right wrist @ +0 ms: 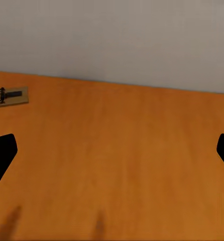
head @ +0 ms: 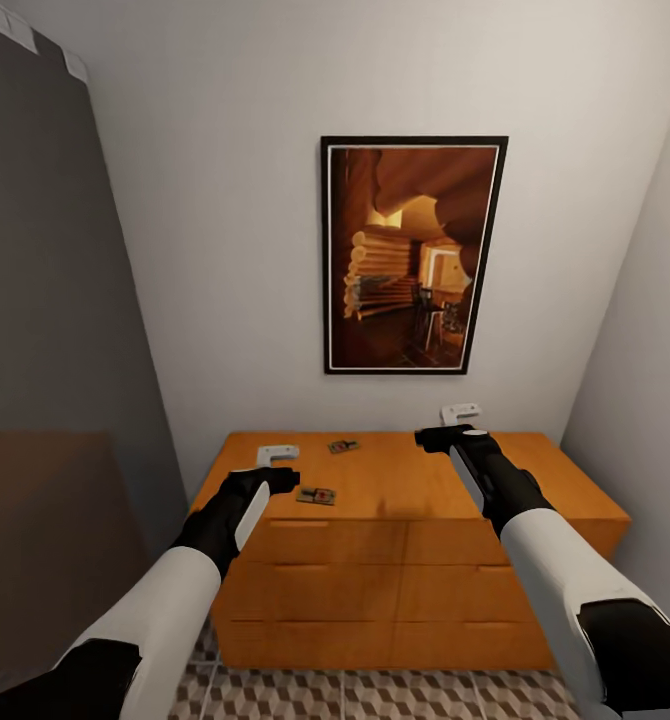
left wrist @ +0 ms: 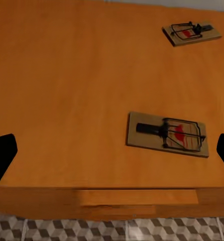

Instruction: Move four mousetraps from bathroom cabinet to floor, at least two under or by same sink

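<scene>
The orange-brown cabinet [head: 535,485] stands against the white wall, with two mousetraps on its flat top. One mousetrap [head: 316,495] [left wrist: 167,134] lies near the front edge, just right of my left gripper [head: 280,480] [left wrist: 112,153]. That gripper hovers open over the cabinet's front left. The other mousetrap [head: 343,446] [left wrist: 191,33] [right wrist: 6,96] lies further back. My right gripper [head: 435,438] [right wrist: 112,153] is open above the bare middle-right of the cabinet top, with nothing between its fingers. The cube-patterned bathroom floor [head: 375,695] [left wrist: 112,228] shows below the drawer fronts.
A framed brown picture [head: 412,255] hangs on the wall above the cabinet. A grey wall panel [head: 45,350] closes the left side and a white wall [head: 645,400] the right. The cabinet drawers are shut.
</scene>
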You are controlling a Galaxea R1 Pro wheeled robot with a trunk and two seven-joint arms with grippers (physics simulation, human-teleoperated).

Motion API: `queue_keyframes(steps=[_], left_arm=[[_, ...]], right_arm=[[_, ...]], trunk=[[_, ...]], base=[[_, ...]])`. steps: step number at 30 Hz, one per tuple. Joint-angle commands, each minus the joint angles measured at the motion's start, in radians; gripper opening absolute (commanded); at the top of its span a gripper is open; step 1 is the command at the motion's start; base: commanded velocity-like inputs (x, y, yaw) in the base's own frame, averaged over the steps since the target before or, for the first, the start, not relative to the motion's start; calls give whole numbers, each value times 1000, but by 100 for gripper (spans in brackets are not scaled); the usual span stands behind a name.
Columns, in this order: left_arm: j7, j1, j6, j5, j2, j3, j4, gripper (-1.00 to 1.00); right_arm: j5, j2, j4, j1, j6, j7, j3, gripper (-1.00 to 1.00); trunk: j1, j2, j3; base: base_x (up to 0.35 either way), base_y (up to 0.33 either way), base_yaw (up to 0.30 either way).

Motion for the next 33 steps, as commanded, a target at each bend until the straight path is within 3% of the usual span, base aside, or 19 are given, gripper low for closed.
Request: queue_keyframes(steps=[1,18,28,33], left_arm=[[8,0,4,8,0,-3,-1,100],[8,0,0,8,0,-3,-1,100],[8,0,-1,7,0,-3,-1,100],[8,0,-4,8,0,-4,0,100]], right_arm=[[0,-1,-2,0,6,-4,6,100],[-1,-1,9,0,11,3,5,100],[14,-9,21,0,73,85,36,100],[25,-31,23,0,90,130,44,100]], trunk=[[1,-1,0],[1,-1,0],[1,-1,0],[1,-1,0]], base=[[255,-16,0],[58,-3,0],[1,0,0],[0,0,0]])
